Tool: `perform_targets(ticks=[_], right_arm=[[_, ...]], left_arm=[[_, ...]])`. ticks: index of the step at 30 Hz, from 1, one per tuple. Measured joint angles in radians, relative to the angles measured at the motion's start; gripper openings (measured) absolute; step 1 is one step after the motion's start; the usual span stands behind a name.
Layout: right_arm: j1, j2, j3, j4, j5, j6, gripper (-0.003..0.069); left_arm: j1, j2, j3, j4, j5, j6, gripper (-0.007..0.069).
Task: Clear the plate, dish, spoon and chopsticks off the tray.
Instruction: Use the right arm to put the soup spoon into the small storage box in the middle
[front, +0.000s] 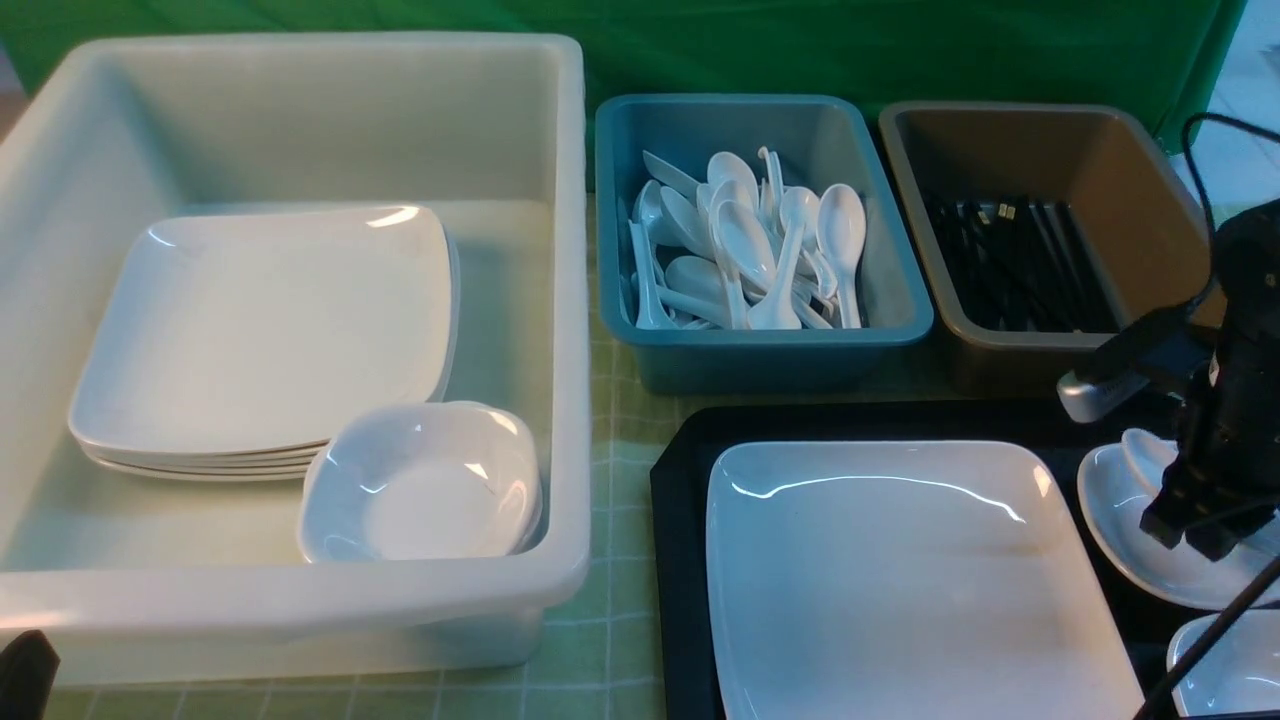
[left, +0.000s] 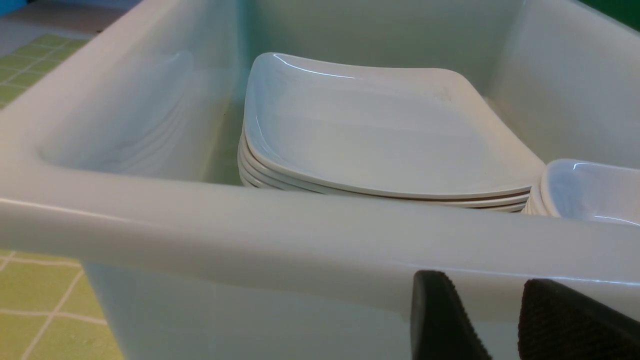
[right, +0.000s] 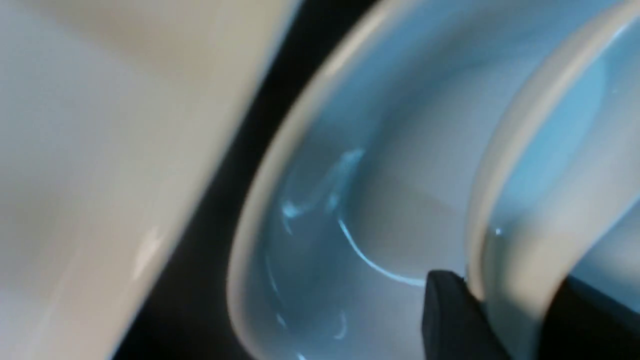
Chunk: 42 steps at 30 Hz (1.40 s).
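Observation:
The white square plate lies on the black tray. To its right a small white dish holds the spoon. My right gripper reaches down into that dish. In the right wrist view its black fingers press on both sides of the spoon, above the dish. A thin black stick, probably the chopsticks, slants across a second dish. My left gripper is open and empty, low in front of the white tub's rim.
The big white tub on the left holds a stack of square plates and a small dish. Behind the tray, a blue tub is full of white spoons and a brown tub holds black chopsticks.

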<state>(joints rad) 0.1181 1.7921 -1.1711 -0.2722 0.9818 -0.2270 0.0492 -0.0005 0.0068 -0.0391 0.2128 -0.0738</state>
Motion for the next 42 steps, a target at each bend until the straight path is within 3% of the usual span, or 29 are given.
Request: perform_targets(ticks=[6,13,19,27,34,39,42], right_arm=[[0.0,-0.189,-0.027,0.03,0.059,0.095,0.0192],[0.013,-0.337,-0.096,0.218,0.084,0.105,0.0192],[0.141,-0.33,-0.219,0.255,0.066,0.104,0.0192],[0.309,-0.116,-0.448,0.265,-0.046,0.105,0.0192],[0.328,0.158,-0.676,0.266,-0.244,0.111,0.0191],[0.329,0.271,-0.72,0.266,-0.43,0.113,0.0191],[0.329,0.319,-0.721,0.266,-0.48,0.125,0.0253]], left_arm=[[0.0,0.0,0.0,0.0,0.0,0.0,0.0223],[0.0,0.0,0.0,0.0,0.0,0.0,0.0223],[0.0,0.0,0.0,0.0,0.0,0.0,0.0223],[0.0,0.0,0.0,0.0,0.0,0.0,0.0223],[0.0,0.0,0.0,0.0,0.0,0.0,0.0223],[0.0,0.0,0.0,0.0,0.0,0.0,0.0223],[0.0,0.0,0.0,0.0,0.0,0.0,0.0223]])
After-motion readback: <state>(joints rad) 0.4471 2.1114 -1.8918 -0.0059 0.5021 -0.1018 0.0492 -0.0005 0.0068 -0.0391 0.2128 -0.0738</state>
